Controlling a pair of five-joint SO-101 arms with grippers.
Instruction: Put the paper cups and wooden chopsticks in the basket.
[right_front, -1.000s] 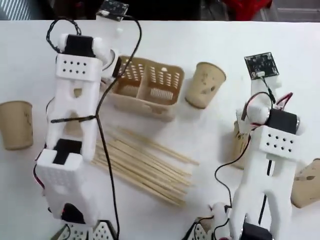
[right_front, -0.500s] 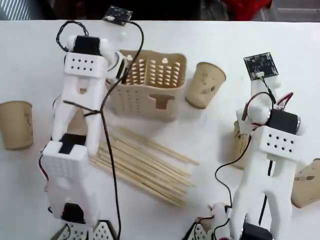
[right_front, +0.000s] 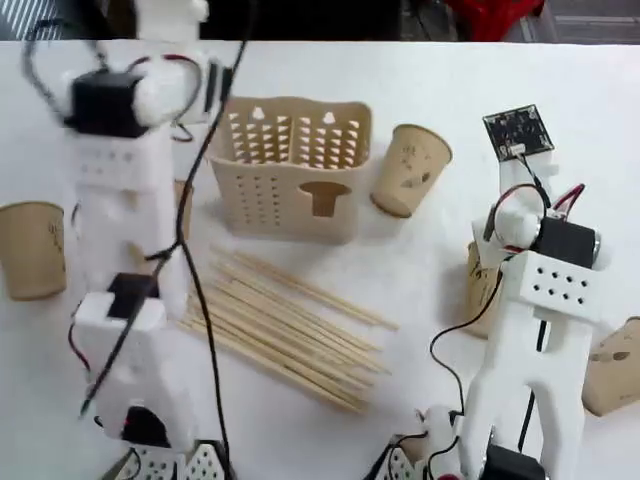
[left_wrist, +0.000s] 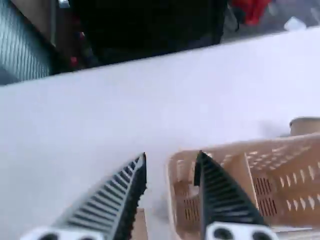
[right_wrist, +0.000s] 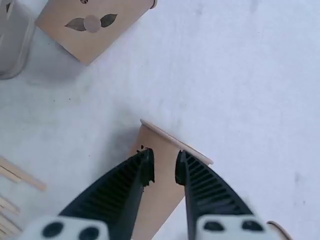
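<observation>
Left claw (left_wrist: 172, 156) released beside beige slotted plastic basket (left_wrist: 280, 170); right claw (right_wrist: 163, 155) over tan paper cup (right_wrist: 157, 141), grip unclear: pinch rim squarely.

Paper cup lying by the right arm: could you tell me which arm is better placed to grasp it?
Likely right: the right jaws hang above that paper cup; the left jaws are at the basket.

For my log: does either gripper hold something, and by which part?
Left gripper open, holding nothing. Right gripper sits at a paper cup near its rim; whether it grips cannot be told.
</observation>
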